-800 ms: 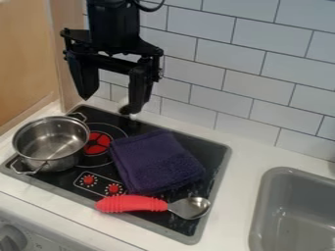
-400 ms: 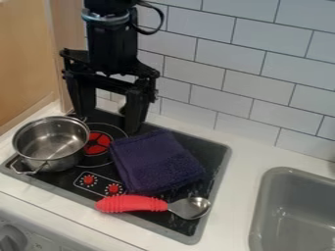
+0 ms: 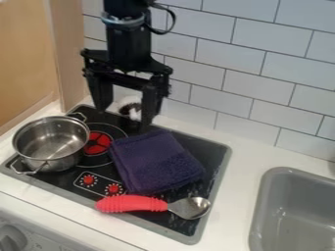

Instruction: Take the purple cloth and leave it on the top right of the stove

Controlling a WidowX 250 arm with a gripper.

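The black gripper (image 3: 126,116) hangs over the back left part of the stove, open, its two fingers pointing down with a wide gap between them. Folded into a thick square, the purple cloth (image 3: 157,162) lies on the middle of the black stove (image 3: 212,152), in front of the gripper and slightly right of it. Gripper and cloth are apart.
A metal pot (image 3: 49,142) sits on the stove's left side. A spoon with a red handle (image 3: 132,203) lies along the front. Behind the gripper's fingers is a small white and dark object (image 3: 134,113). A grey sink (image 3: 262,211) is at right.
The gripper first came down towards the stove, then shifted right and slightly up. The cloth, pot and spoon have stayed where they were.
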